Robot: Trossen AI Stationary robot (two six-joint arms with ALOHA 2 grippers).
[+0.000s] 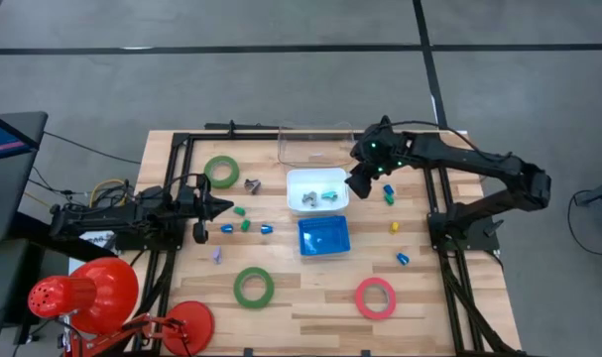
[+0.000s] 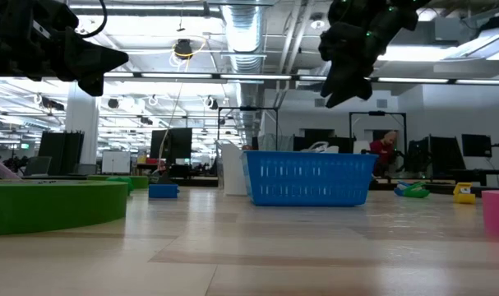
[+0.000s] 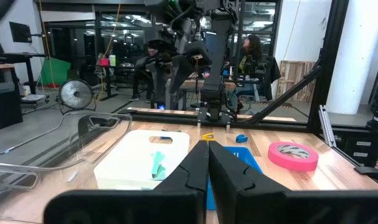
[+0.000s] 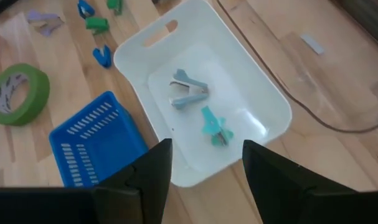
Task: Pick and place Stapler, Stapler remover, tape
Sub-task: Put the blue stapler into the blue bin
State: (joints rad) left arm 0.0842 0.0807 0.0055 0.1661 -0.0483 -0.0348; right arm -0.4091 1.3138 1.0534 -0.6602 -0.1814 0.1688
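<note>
The right gripper (image 4: pixel 201 168) hangs with jaws apart and empty just above the white bin (image 1: pixel 297 178), where two staple removers, one grey (image 4: pixel 187 88) and one teal (image 4: pixel 213 129), already lie. So a drop looks finished; next it likely needs another small piece, such as the blue one (image 1: pixel 388 196) just beside the bin. The left gripper (image 1: pixel 213 208) waits well to the bin's left, jaws closed on nothing. Tape rings remain out: green (image 1: pixel 221 171), green (image 1: pixel 253 287), pink-red (image 1: pixel 375 297). The blue basket (image 1: pixel 323 237), just below the bin, crowds the approach.
</note>
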